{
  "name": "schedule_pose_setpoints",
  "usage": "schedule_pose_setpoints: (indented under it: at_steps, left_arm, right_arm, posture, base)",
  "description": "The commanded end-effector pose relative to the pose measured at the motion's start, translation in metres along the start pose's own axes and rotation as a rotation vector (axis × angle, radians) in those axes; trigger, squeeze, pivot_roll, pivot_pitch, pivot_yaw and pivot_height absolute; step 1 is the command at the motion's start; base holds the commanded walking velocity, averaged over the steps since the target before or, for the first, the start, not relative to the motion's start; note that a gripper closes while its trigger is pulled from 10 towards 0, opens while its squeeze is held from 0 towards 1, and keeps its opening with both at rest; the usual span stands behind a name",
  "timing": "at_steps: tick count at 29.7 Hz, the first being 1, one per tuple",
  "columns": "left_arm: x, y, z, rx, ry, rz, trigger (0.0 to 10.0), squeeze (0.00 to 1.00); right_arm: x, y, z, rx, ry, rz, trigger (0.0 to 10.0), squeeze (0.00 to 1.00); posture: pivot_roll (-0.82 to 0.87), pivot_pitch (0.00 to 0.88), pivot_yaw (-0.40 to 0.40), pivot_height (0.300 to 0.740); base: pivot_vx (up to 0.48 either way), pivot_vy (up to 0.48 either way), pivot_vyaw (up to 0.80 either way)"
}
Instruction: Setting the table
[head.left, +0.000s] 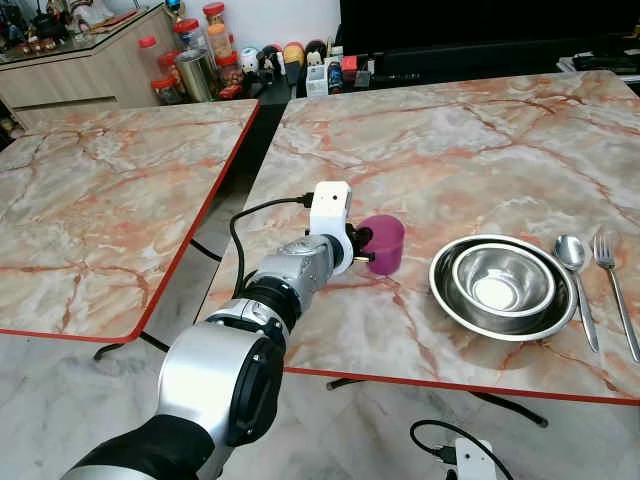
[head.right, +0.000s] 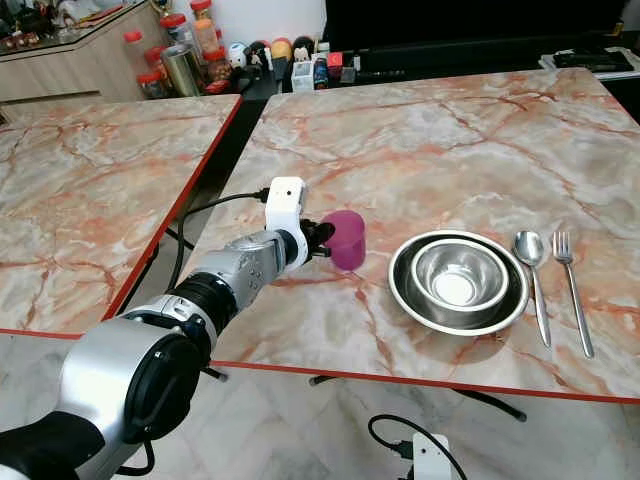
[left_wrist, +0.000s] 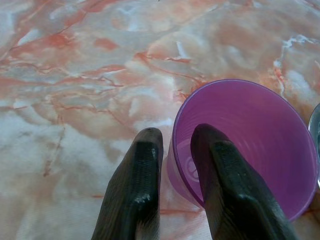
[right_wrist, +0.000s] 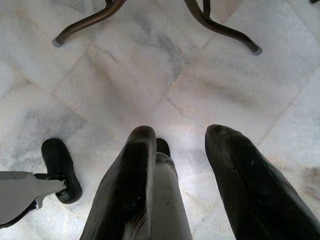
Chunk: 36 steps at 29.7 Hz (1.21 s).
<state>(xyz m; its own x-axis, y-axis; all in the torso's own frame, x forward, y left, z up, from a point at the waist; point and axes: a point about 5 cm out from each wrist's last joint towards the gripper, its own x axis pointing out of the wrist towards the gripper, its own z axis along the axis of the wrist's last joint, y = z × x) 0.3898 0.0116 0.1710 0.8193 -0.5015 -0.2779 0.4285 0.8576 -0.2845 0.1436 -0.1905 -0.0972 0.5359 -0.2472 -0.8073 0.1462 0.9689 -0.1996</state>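
Left wrist view has the left gripper (left_wrist: 175, 165) open around the wall of the purple cup (left_wrist: 250, 145), one finger (left_wrist: 137, 185) outside the rim and the other inside, the cup standing on the marble table (head.left: 420, 140). If gripped only by its wall, the cup could tip or slip free if it is dragged or released askew. Beyond the fingertips sit nested steel bowls (head.left: 503, 285), near enough to knock, with a spoon (head.left: 575, 270) and fork (head.left: 612, 280) past them. The right gripper (right_wrist: 185, 180) hangs idle over the floor, fingers parted around nothing.
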Motion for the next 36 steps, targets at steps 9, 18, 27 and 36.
schedule_pose_setpoints:
  at_steps: [9,18,27,36]
  left_arm:
    - [0.001,-0.008,0.014,-0.019,-0.059,-0.044,10.0,0.00]
    - [-0.001,-0.011,0.035,-0.023,-0.133,-0.080,10.0,0.00]
    - [-0.020,0.036,0.064,0.043,-0.357,0.071,10.0,0.00]
    - [-0.070,0.129,0.060,0.177,-0.469,0.398,10.0,0.00]
  right_arm:
    - [-0.007,0.010,-0.027,0.009,0.107,0.026,10.0,0.00]
    - [-0.007,0.011,-0.024,0.006,0.101,0.029,10.0,0.00]
    - [-0.002,0.012,-0.010,-0.011,0.076,0.042,10.0,0.00]
    - [0.003,0.009,0.010,-0.046,0.036,0.060,10.0,0.00]
  posture:
    - [-0.17,0.045,0.171,0.728]
    - [-0.16,0.036,0.162,0.728]
    - [-0.12,0.007,0.125,0.728]
    - [-0.09,0.000,0.071,0.728]
  base:
    - [0.000,0.000,0.00]
    - [0.000,0.000,0.00]
    - [0.000,0.000,0.00]
    - [0.000,0.000,0.00]
